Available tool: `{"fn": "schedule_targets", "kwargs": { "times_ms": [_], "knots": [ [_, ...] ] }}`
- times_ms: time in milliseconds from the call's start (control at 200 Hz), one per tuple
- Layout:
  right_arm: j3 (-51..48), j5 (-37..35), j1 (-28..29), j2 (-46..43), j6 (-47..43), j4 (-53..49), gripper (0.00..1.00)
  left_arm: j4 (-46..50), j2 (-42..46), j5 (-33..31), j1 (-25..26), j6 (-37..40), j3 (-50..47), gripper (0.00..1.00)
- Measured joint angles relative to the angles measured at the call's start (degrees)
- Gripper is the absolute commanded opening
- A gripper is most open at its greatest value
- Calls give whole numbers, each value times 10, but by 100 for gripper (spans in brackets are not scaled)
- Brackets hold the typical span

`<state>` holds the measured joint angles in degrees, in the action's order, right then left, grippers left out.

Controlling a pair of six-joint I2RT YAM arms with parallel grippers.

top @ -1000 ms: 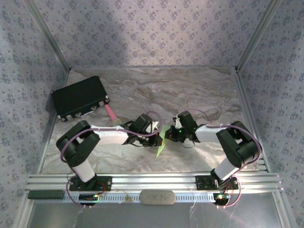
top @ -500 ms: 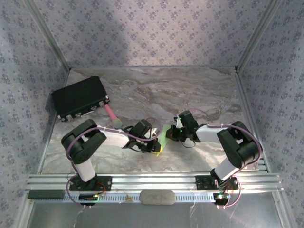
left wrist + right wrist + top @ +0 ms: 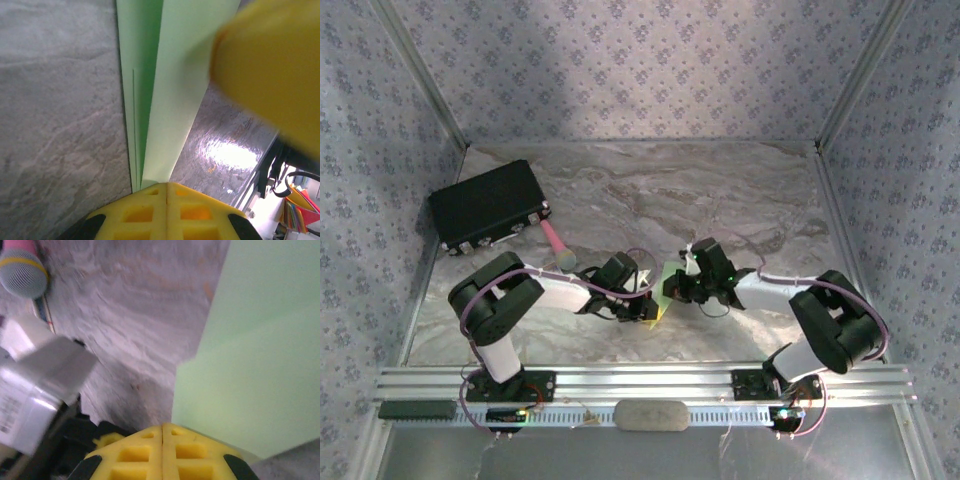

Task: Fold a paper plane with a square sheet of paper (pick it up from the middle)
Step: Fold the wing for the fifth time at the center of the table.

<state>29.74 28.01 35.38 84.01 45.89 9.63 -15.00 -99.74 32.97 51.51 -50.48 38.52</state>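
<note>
The sheet of paper (image 3: 668,274) is down to a narrow creased green strip. It sits just below the middle of the overhead view, between the two arms above the counter (image 3: 720,195).

Left jaws are clamped tight on it. In the left wrist view the stacked layers run straight into the closed seam at bottom centre. Right jaws are pinched shut too, but beside it, at the bottom of the right wrist view.

My read is they're mid-fold, setting a crease. So what matters here:
- Pinch firmly on both sides with only light tension between them. Paper this thin will slip or tear if the arms pull apart or twist.
- Line the layer edges up before pressing anything flat, since a skewed crease wrecks the dart shape.
- Move both wrists together.

The pink cylinder (image 3: 554,240) and the black box (image 3: 485,205) in the upper left are well apart from all this, so no worries there.
</note>
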Motion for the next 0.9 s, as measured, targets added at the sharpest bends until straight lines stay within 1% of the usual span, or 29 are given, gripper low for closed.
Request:
{"fn": "schedule_targets", "kwargs": {
  "times_ms": [160, 345, 540, 670, 900],
  "knots": [
    [-20, -2, 23, -3, 9, -7, 6, 0, 0, 0, 0, -1, 0, 0],
    [-20, 3, 30, -1, 13, 14, 6, 0, 0, 0, 0, -2, 0, 0],
    [-19, 3, 31, 20, 13, 27, 5, -2, 2, -4, 0, -7, -2, 0],
    [-25, 2, 21, 32, 13, 36, 5, -2, 2, -4, 0, -6, -2, 0],
    [-35, 34, -26, 35, 12, 50, 5, -3, 2, -4, 0, -6, -2, 0]
  ]
}}
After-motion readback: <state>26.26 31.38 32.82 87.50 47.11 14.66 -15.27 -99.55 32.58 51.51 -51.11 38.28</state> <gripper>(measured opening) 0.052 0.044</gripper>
